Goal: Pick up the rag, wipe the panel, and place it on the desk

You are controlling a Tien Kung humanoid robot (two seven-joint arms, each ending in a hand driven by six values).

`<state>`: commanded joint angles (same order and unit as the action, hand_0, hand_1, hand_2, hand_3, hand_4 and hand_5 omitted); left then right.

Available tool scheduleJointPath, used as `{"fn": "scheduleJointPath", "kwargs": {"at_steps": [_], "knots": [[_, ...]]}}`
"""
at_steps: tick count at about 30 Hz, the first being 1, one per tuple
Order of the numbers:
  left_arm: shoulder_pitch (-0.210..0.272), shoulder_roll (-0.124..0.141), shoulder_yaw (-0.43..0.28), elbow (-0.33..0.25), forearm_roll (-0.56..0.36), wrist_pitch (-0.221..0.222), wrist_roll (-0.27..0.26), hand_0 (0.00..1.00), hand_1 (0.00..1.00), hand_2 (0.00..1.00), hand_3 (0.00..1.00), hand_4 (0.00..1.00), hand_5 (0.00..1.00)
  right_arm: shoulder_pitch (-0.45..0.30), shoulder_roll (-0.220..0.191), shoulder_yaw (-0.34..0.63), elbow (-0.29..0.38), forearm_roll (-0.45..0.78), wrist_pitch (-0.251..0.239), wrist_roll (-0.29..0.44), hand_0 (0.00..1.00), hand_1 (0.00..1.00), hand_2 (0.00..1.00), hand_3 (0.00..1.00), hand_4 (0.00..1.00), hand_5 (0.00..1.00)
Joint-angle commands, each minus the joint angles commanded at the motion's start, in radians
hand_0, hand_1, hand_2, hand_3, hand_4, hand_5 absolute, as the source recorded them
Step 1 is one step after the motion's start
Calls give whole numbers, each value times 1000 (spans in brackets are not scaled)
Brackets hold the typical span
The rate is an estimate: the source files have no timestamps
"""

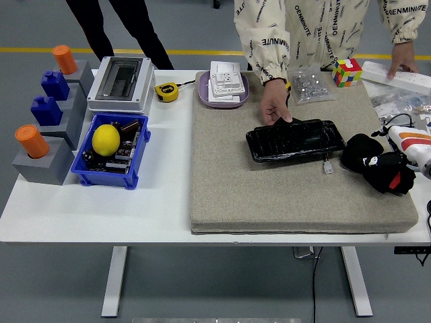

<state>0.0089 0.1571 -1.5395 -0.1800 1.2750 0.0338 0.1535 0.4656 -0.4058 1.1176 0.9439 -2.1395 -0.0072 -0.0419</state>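
Reaching in from the right, the right hand (389,169) lies over the black rag (363,152); whether its fingers pinch it, I cannot tell. The panel (295,140) lies just left, long axis left-right, its far edge held by a person's hand (275,105).

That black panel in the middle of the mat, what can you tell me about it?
The glossy black rectangular panel lies flat on the grey felt mat, long side running left to right, slightly tilted. Its surface looks like shiny plastic and catches reflections. A short wire with a small pale connector hangs off its lower right corner. A person's hand presses its far edge. The black rag sits just off its right end.
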Motion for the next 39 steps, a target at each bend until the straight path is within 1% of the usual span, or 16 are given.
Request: {"fn": "scheduleJointPath", "kwargs": {"at_steps": [14,21,32,39], "knots": [[1,3,5,0,0,-1,0,639,689,724,565,592,467,-14,10,23,-10,-1,-22,13,789,727,810,790,998,687],[-1,2,6,0,-1,-1,0,640,689,724,565,592,467,-11,13,19,-20,1,-26,15,787,724,805,788,998,684],[-3,-1,5,0,-3,-1,0,640,689,724,565,592,466,7,36,12,-56,0,-26,16,782,719,802,783,998,679],[-4,-1,2,0,-2,0,1,639,691,723,565,593,467,11,47,11,-79,1,-47,22,780,715,797,776,998,675]]}}
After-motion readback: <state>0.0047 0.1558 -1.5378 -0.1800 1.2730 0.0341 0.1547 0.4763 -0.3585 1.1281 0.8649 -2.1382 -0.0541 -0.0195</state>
